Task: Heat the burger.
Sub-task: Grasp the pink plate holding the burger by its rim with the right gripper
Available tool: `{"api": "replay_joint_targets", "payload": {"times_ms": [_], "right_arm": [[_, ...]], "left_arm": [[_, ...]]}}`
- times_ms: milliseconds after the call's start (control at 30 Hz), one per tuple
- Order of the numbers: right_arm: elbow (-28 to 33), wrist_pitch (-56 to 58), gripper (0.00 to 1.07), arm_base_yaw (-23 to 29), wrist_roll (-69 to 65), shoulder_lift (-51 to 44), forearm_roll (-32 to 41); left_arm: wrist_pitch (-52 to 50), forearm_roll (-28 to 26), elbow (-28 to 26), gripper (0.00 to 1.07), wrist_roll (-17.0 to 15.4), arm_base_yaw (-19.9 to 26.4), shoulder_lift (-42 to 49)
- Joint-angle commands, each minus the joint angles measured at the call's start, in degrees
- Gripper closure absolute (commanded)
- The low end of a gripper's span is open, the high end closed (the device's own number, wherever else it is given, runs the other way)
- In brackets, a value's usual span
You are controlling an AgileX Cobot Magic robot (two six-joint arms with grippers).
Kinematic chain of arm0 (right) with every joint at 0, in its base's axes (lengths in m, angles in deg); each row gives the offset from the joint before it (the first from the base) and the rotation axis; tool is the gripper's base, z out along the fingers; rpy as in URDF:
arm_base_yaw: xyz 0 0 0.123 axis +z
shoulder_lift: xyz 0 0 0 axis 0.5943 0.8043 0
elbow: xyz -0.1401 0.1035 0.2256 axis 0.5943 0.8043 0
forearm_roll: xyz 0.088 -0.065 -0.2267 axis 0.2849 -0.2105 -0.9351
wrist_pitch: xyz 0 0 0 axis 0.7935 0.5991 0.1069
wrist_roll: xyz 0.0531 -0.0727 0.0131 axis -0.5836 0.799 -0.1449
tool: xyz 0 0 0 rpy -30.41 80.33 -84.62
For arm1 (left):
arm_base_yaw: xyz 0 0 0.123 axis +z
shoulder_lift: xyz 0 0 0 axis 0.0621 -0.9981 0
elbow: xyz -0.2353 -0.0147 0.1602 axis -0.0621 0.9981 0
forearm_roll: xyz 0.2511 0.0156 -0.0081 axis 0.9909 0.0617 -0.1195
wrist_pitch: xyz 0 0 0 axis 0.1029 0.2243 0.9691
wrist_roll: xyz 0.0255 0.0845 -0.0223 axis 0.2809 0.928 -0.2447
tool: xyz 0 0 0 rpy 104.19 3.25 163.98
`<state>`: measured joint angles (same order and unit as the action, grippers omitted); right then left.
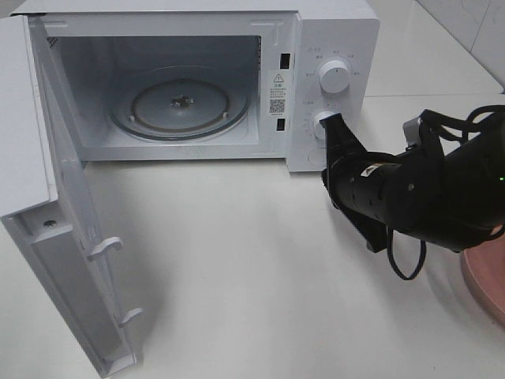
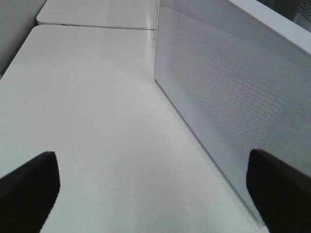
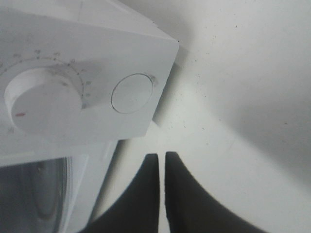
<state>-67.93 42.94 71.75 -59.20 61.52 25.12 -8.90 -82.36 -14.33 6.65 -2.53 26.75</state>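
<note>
— Where was the burger when we looked?
— We could not see it in any view. Only the rim of the round pink plate (image 1: 491, 278) showed at the near right edge, under our right arm. We judged that the burger sat there, hidden, so we could not tell how it stood
— And our jaws?
— Our right gripper (image 3: 161, 156) had its black fingers pressed together on nothing, with the tip just beside the lower white dial (image 1: 323, 124) and the round white push button (image 3: 132, 93) of the boxy white microwave (image 1: 331, 31). Our left gripper (image 2: 150, 155) held its jaws wide apart and empty, on the left beside the outer face of the white hinged door (image 1: 71, 260), which stood swung open
— The oven itself?
— The cavity was open, and the clear glass turntable (image 1: 180, 106) carried nothing
— So what did the next move turn on?
— The plate lay right of the shut jaws and nearer than them, behind the wrist. Our right arm was by far the closer, and we reckoned it must draw back, turn right and part its fingers
</note>
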Motion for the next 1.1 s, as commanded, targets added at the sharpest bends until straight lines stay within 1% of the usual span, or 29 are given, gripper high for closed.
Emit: {"api": "replay_joint_targets", "payload": {"times_ms": [33,67,133,167,267,333,367,433,467,500,533,600,700,767,800,833,867,900,933,967,1000,1033,1067,1100], "right_arm": [[2.3,5.2,1.03,0.1,11.9,-4.4,-2.1],[3.2,7.6,1.03,0.1,16.3,-6.1,-2.2],[3.6,8.7,1.03,0.1,18.0,-6.9,-2.2],[4.4,10.6,1.02,0.1,22.0,-8.4,-2.2],[4.5,11.7,1.02,0.1,24.4,-9.1,-2.2],[4.6,17.2,1.01,0.1,33.8,-11.5,-2.2],[4.6,17.2,1.01,0.1,33.8,-11.5,-2.2],[4.6,22.6,1.01,-0.1,41.5,-13.6,-2.2],[4.6,22.6,1.01,-0.1,41.5,-13.6,-2.2],[4.6,26.0,1.0,-0.1,45.5,-14.8,-2.2],[4.6,26.0,1.0,-0.1,45.5,-14.8,-2.2],[4.6,31.1,1.0,-0.1,49.2,-16.4,-3.3],[4.5,32.8,0.99,-0.4,49.5,-17.0,-4.6],[3.7,40.5,0.98,-2.6,48.6,-18.9,-12.1],[3.7,40.5,0.98,-2.6,48.6,-18.9,-12.1],[3.4,42.6,0.98,-3.3,48.1,-19.4,-14.6],[2.8,46.2,0.98,-4.3,46.1,-20.5,-18.7],[2.8,46.2,0.98,-4.3,46.1,-20.5,-18.7],[2.6,48.0,0.98,-4.6,45.4,-20.9,-20.6],[2.1,51.5,0.97,-5.0,43.3,-22.5,-25.1],[2.1,51.5,0.97,-5.0,43.3,-22.5,-25.1],[2.0,53.5,0.97,-5.4,41.4,-24.0,-28.2],[2.0,53.5,0.97,-5.4,41.4,-24.0,-28.2],[2.0,54.5,0.96,-5.4,40.5,-24.8,-29.8]], "left_arm": [[-0.3,-0.5,0.1,0.07,0.0,0.1,1.1],[-0.3,-0.5,0.1,0.07,0.0,0.1,1.1],[-0.3,-0.5,0.1,0.07,0.0,0.1,1.1],[-0.3,-0.5,0.1,0.07,0.0,0.1,1.1],[-0.3,-0.5,0.1,0.07,0.0,0.1,1.1],[-0.3,-0.5,0.1,0.07,0.0,0.1,1.1],[-0.3,-0.5,0.1,0.07,0.0,0.1,1.1],[-0.3,-0.5,0.1,0.07,0.0,0.1,1.1],[-0.3,-0.5,0.1,0.07,0.0,0.1,1.1],[-0.3,-0.5,0.1,0.07,0.0,0.1,1.1],[-0.3,-0.5,0.1,0.07,0.0,0.1,1.1],[-0.3,-0.5,0.1,0.07,0.0,0.1,1.1],[-0.3,-0.5,0.1,0.07,0.0,0.1,1.1],[-0.3,-0.5,0.1,0.07,0.0,0.1,1.1],[-0.3,-0.5,0.1,0.07,0.0,0.1,1.1],[-0.3,-0.5,0.1,0.07,0.0,0.1,1.1],[-0.3,-0.5,0.1,0.07,0.0,0.1,1.1],[-0.3,-0.5,0.1,0.07,0.0,0.1,1.1],[-0.3,-0.5,0.1,0.07,0.0,0.1,1.1],[-0.3,-0.5,0.1,0.07,0.0,0.1,1.1],[-0.3,-0.5,0.1,0.07,0.0,0.1,1.1],[-0.3,-0.5,0.1,0.07,0.0,0.1,1.1],[-0.3,-0.5,0.1,0.07,0.0,0.1,1.1],[-0.3,-0.5,0.1,0.07,0.0,0.1,1.1]]}}
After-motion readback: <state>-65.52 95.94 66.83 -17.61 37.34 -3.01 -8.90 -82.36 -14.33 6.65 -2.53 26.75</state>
